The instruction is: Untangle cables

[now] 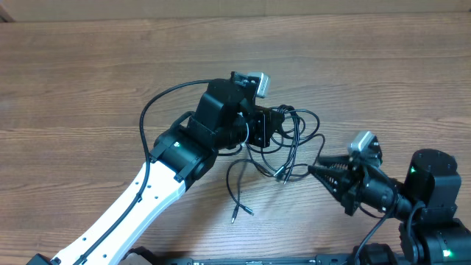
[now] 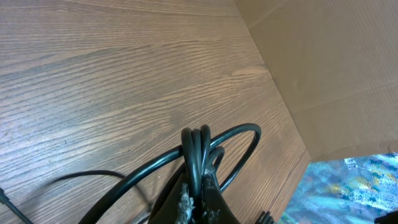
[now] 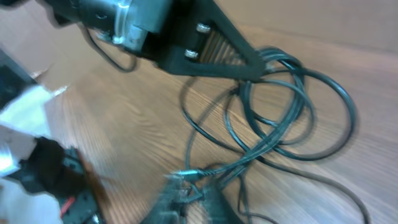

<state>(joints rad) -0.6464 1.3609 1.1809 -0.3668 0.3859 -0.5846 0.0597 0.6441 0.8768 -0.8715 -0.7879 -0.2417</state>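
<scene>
The cables [image 1: 298,140] are thin black cords looped together in the air above the wooden table, right of centre. My left gripper [image 1: 274,126] is shut on a bunch of their strands. In the left wrist view the strands [image 2: 196,149] stand pinched between the closed jaws of my left gripper [image 2: 198,186], and one loop arches to the right. My right gripper [image 1: 313,171] has its tips at the tangle's lower right, beside a silvery plug [image 1: 282,176]. The right wrist view is blurred: the plug [image 3: 185,175] lies just at the tips of my right gripper [image 3: 189,186], and its jaw gap is unclear.
A loose cable end [image 1: 237,213] trails toward the table's front. The left arm's own thicker black cable [image 1: 158,103] bows out to the left. A brown cardboard wall [image 2: 323,62] borders the table on the far side.
</scene>
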